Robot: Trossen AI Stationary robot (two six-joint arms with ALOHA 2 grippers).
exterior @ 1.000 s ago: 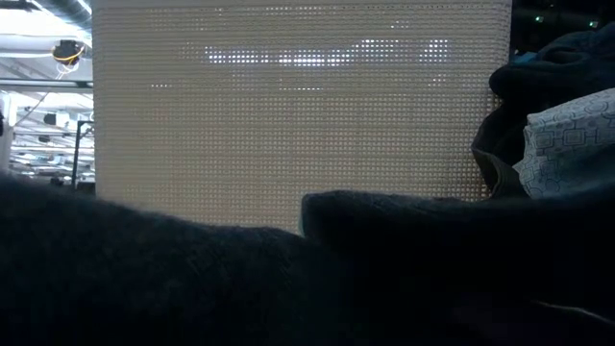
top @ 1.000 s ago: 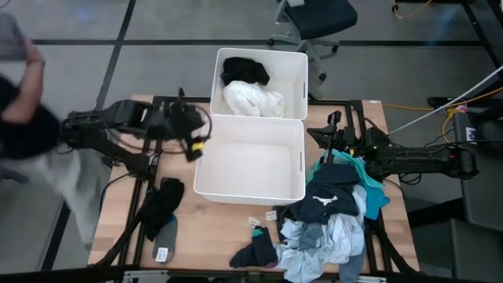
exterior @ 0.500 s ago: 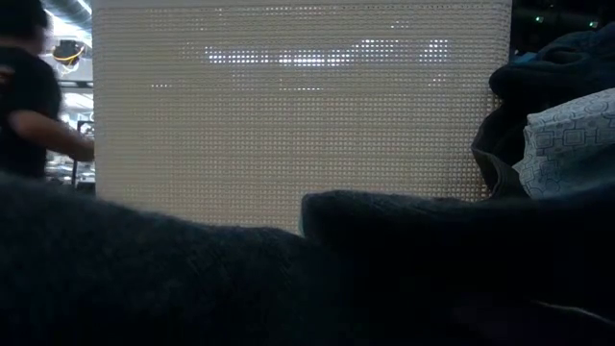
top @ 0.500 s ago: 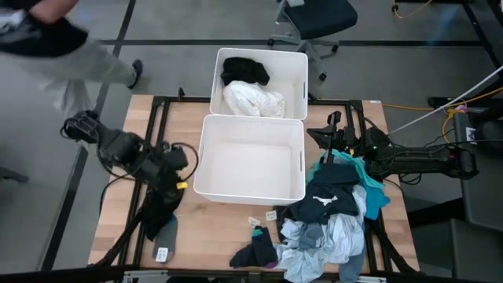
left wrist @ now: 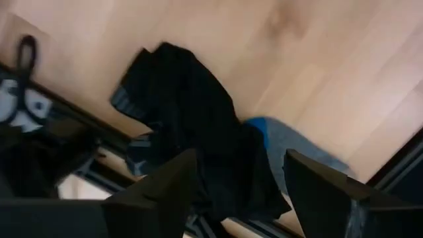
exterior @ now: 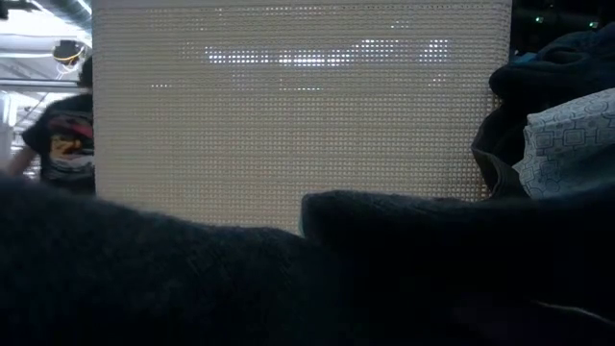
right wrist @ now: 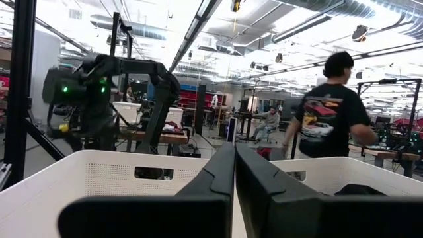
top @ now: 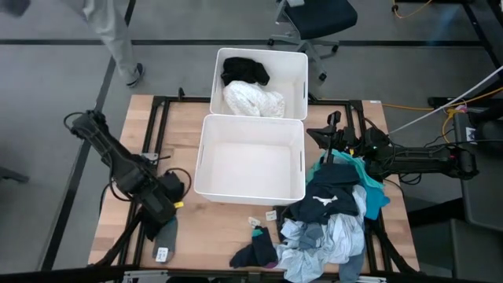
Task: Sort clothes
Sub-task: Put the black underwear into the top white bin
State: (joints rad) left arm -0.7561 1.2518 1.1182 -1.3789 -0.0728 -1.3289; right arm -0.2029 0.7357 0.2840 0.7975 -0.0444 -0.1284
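L gripper [top: 167, 198] released, fingers spread, poised over black garment [left wrist: 192, 125] on table [top: 126, 141] L side. R gripper [right wrist: 234, 173] clenched, empty, beside clothes pile [top: 334, 212] on R. Far bin [top: 295, 79] holds black + white items; near bin [top: 251, 169] bare.

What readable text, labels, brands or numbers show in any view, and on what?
None can be read.
White mark on the navy garment on top of the pile: a logo shape, no letters legible.
Small white tags on the table by the grey sock and by the near bin: too small to read.
Red and yellow print on the person's black shirt: blurred, unreadable.
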